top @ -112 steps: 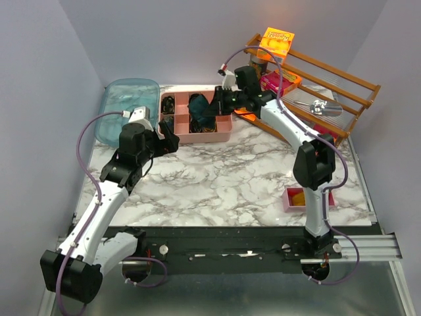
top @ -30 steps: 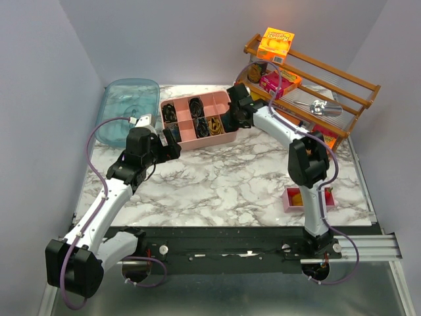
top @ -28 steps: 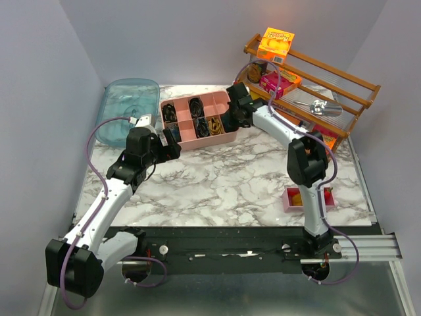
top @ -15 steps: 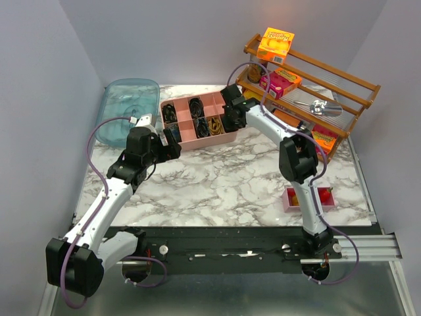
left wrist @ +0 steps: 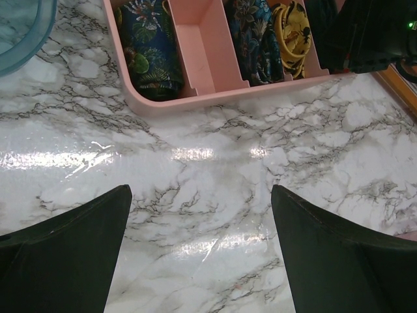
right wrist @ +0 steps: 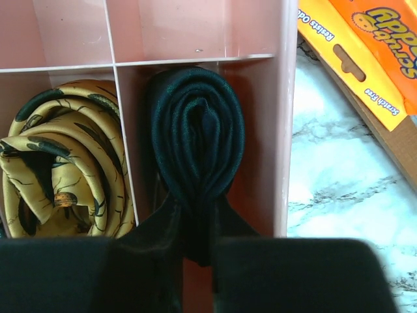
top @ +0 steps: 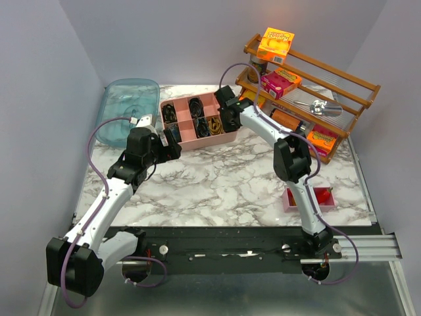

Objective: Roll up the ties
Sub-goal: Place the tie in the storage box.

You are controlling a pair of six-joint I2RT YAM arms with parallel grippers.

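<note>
A rolled dark teal-black tie (right wrist: 199,137) stands as a coil in the front right compartment of the pink divided tray (right wrist: 280,130). My right gripper (right wrist: 197,225) is shut on the coil's lower end, and its fingers reach down into that compartment. In the top view the right gripper (top: 227,120) is at the right end of the tray (top: 204,140). A mustard-yellow coil (right wrist: 65,163) fills the compartment beside it. My left gripper (left wrist: 201,248) is open and empty over bare marble, just in front of the tray (left wrist: 215,98); it also shows in the top view (top: 172,135).
Dark floral coils (left wrist: 151,45) lie in other compartments. A clear blue tub (top: 125,118) stands at the back left. A wooden rack (top: 309,85) with orange boxes (top: 277,43) stands to the right of the tray. A small pink dish (top: 308,197) sits at the front right.
My right gripper came down from above the tray with the tie and moved right into the front right compartment. The tray turned slightly. The left arm has barely moved.
</note>
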